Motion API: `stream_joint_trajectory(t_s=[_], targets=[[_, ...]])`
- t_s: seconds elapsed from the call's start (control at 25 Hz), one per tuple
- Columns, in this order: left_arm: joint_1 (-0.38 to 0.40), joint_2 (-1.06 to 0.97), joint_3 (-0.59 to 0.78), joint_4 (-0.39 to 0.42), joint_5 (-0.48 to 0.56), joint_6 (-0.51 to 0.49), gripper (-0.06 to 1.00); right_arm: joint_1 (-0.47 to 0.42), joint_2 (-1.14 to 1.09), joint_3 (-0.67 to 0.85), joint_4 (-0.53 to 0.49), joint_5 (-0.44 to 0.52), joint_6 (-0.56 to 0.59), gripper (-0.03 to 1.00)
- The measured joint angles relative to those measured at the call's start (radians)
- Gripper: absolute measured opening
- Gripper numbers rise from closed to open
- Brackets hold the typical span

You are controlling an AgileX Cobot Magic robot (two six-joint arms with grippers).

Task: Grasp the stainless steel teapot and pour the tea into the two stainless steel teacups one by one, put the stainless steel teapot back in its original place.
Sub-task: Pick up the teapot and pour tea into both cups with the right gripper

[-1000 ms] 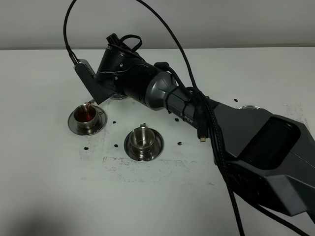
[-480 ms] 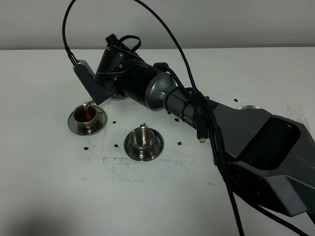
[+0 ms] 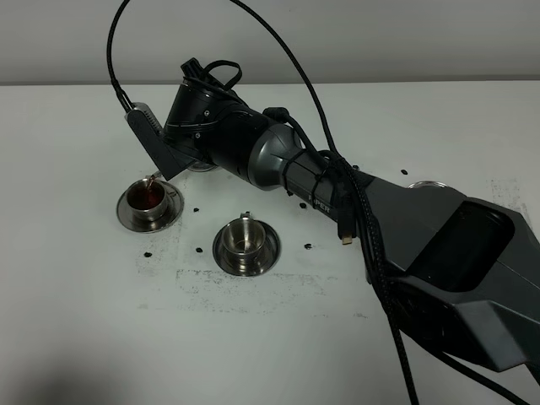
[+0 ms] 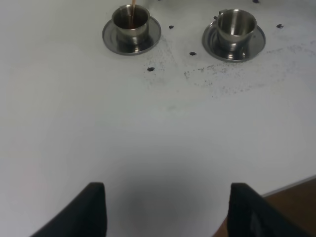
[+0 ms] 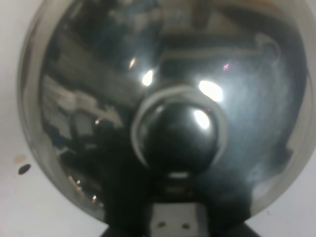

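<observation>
Nothing has visibly shifted over the last second: at far left, tea [image 3: 147, 197] runs thinly into the first cup [image 3: 148, 202] from the tilted teapot [image 5: 173, 113]. Just right of it and nearer the camera sits the second cup [image 3: 245, 238], dry, so the spout must next swing rightward and forward. The right gripper [image 3: 173, 152] reaches across, clamped on the teapot; the left gripper [image 4: 170, 212] hangs jaws apart, empty.

Found a white counter [image 3: 84, 321], smudged grey and dotted with black specks [image 3: 196, 210]. Noted directly on it two round steel saucers, near but apart: left saucer [image 3: 125, 215] under left teacup [image 3: 148, 216], right saucer [image 3: 222, 251] under right teacup [image 3: 245, 240].
</observation>
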Motion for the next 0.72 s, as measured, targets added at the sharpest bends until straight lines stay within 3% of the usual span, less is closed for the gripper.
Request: stream_joint_trajectory(t_s=[0.72], targets=[[0.0, 0.0, 0.0, 0.0, 0.0, 0.0, 0.52, 0.007, 0.0, 0.0, -0.002, 0.0, -0.001, 0.17]])
